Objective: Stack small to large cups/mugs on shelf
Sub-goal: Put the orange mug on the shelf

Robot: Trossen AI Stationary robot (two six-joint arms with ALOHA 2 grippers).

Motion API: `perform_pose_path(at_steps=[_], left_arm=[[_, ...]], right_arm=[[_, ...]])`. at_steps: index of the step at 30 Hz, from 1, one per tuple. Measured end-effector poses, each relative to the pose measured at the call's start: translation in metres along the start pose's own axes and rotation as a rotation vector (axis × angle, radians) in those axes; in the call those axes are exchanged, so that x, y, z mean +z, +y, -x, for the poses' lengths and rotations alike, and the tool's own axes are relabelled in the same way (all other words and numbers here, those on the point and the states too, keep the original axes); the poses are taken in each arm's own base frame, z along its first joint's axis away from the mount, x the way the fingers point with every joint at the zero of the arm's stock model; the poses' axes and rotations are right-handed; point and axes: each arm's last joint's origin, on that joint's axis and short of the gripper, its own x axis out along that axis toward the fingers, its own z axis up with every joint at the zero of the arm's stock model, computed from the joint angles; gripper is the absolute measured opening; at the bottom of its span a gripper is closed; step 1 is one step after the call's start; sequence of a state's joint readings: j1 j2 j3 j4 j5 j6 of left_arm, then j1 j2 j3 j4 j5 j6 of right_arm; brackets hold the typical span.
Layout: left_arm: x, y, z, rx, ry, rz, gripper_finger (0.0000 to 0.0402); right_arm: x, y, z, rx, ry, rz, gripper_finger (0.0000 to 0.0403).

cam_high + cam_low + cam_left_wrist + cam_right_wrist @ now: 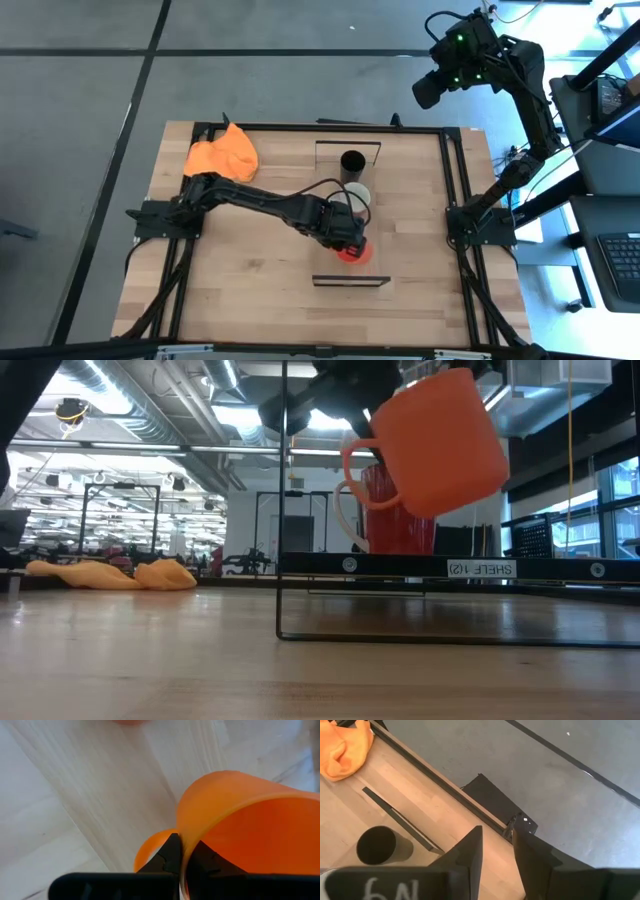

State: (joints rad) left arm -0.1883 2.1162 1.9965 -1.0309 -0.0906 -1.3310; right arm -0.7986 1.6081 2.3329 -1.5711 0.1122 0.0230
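Above the middle of the wooden table (250,280), the left gripper (352,243) hung over the long light-wood shelf (372,230), its two dark fingers (170,855) clenched on the rim of the small orange mug (432,438), one finger inside the wall and one outside. The mug was clear of any surface, tilted, with its handle toward the arm, which looked to me like a carry grip chosen so the open mouth stayed free. Just behind it on the shelf stood the red mug (395,510), white inside, and farther along the board the black mug (352,162) stood right next to the red one. Going by the task, the orange mug, being the smallest, seemed bound for a place in or on a larger one, though which I could not tell. The right gripper (496,851) waited high, well off the far right corner of the table, its fingers spread and empty, looking down toward the black mug. An orange cloth (222,153) lay crumpled near the far left corner, well away from the shelf.
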Motion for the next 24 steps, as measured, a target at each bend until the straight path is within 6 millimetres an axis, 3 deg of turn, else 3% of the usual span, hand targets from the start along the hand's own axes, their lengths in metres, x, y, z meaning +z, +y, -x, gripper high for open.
perform_pose_path(at_steps=[7, 24], left_arm=[[0.0070, 0.0043, -0.0007, 0.024, 0.010, -0.022, 0.0004], [0.0031, 0.0045, -0.0077, 0.040, 0.044, -0.050, 0.0005]], right_arm=[[0.0000, 0.0000, 0.0000, 0.000, 0.000, -0.017, 0.0110], [0.0017, 0.0000, 0.0000, 0.000, -0.017, -0.027, 0.0110]])
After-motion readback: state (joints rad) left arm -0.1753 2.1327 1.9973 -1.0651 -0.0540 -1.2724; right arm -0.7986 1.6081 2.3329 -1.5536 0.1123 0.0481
